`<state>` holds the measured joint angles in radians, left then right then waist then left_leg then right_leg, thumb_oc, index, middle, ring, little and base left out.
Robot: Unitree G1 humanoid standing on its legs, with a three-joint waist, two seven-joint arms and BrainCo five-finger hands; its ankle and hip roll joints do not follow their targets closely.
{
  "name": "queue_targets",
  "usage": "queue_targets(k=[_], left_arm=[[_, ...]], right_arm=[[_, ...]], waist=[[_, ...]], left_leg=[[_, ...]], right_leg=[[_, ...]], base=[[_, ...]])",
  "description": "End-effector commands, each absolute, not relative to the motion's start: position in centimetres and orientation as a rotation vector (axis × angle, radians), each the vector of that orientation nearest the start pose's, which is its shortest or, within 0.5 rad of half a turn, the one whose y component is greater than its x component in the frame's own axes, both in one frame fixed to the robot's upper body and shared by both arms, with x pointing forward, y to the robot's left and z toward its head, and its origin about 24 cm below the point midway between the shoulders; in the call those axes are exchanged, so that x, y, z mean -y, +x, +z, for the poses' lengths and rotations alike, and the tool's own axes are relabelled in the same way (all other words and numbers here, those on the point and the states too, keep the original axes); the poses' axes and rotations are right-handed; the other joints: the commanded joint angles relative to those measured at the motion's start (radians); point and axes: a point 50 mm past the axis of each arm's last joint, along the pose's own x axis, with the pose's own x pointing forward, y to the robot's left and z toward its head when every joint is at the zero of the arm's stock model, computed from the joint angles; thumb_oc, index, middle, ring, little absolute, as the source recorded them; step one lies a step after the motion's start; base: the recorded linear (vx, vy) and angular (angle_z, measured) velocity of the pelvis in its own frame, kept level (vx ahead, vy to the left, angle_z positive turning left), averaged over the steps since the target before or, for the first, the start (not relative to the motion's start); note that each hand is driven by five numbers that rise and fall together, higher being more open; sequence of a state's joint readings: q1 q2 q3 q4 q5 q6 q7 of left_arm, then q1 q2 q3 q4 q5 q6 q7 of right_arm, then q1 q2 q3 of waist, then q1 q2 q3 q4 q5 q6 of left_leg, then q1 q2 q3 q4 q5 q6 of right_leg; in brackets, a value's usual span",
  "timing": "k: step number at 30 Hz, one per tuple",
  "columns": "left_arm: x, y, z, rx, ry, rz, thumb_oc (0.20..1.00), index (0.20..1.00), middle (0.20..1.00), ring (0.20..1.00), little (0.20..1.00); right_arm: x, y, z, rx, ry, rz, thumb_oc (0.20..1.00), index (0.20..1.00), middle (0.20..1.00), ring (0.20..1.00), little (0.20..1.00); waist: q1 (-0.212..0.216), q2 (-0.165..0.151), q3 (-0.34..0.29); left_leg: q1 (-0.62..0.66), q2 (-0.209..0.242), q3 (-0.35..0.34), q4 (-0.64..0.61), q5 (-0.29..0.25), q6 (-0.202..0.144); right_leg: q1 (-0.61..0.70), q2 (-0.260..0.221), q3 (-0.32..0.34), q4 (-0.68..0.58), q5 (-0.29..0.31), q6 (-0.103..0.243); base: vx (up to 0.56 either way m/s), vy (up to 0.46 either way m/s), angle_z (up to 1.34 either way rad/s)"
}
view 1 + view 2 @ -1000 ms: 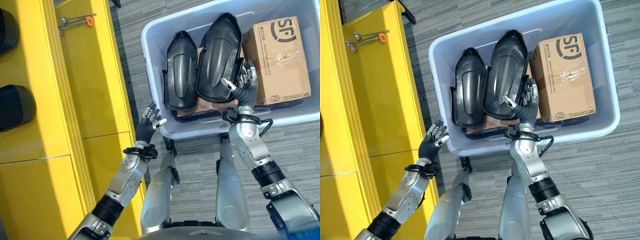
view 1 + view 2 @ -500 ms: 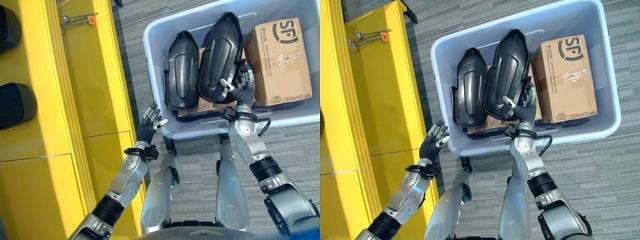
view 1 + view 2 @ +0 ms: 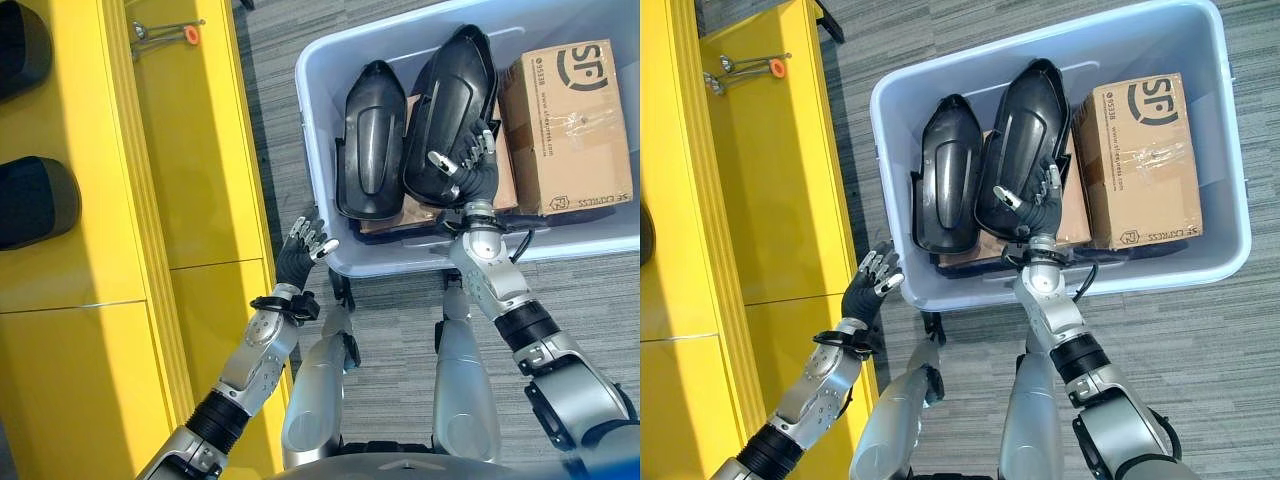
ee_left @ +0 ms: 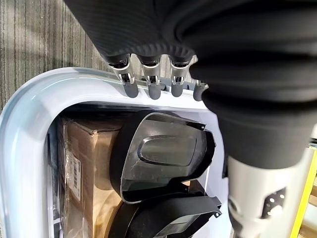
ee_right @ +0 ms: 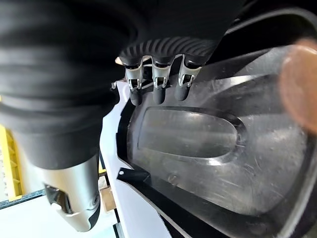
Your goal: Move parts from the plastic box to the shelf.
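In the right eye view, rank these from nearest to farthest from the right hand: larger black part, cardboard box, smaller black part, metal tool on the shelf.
From the right hand:
1. Larger black part, under the hand.
2. Cardboard box and smaller black part, on either side; too close to call.
3. Metal tool, on the yellow shelf, far left.

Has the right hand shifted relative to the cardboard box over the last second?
Yes. The right hand has moved away from the cardboard box, onto the near end of the larger black part.
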<state>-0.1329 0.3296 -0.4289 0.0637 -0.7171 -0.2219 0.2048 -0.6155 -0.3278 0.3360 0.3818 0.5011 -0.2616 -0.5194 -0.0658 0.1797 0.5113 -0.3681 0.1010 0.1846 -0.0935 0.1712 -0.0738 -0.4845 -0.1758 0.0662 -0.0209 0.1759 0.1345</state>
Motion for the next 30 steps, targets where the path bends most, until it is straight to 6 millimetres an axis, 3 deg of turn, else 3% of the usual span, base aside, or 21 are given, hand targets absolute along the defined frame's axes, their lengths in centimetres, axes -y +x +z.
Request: queue_targets(k=[1,14,30], left_arm=[[-12.8,26.6,6.2,0.083,-0.348,-0.172,1.0,1.0,1.0,1.0,1.0],[-12.5,26.6,6.0,0.063,-0.354,-0.192,1.0,1.0,1.0,1.0,1.0],[-12.7,26.8,6.1,0.069,-0.352,-0.17,1.0,1.0,1.0,1.0,1.0]], right_arm=[[13.5,35.5,16.8,0.414,0.222,-0.147,1.0,1.0,1.0,1.0,1.0],[13.2,37.1,15.6,0.29,0.345,-0.135,1.0,1.0,1.0,1.0,1.0],[10.6,35.6,18.0,0.418,0.328,-0.005,1.0,1.0,1.0,1.0,1.0]], waist=[[0.013,-0.008,-0.008],[0.03,0.003,-0.01],[0.029,-0.007,-0.01]], left_leg=[[0.098,0.058,-0.067,0.006,-0.094,-0.061],[0.095,0.054,-0.072,0.006,-0.095,-0.059],[0.097,0.054,-0.075,0.006,-0.097,-0.058]], right_leg=[[-0.129,-0.041,0.002,0.256,-0.16,0.01],[-0.13,-0.042,0.001,0.258,-0.162,0.008],[-0.137,-0.041,0.0,0.266,-0.164,0.007]], base=[[0.0,0.0,0.0],[0.0,0.0,0.0],[0.0,0.0,0.0]])
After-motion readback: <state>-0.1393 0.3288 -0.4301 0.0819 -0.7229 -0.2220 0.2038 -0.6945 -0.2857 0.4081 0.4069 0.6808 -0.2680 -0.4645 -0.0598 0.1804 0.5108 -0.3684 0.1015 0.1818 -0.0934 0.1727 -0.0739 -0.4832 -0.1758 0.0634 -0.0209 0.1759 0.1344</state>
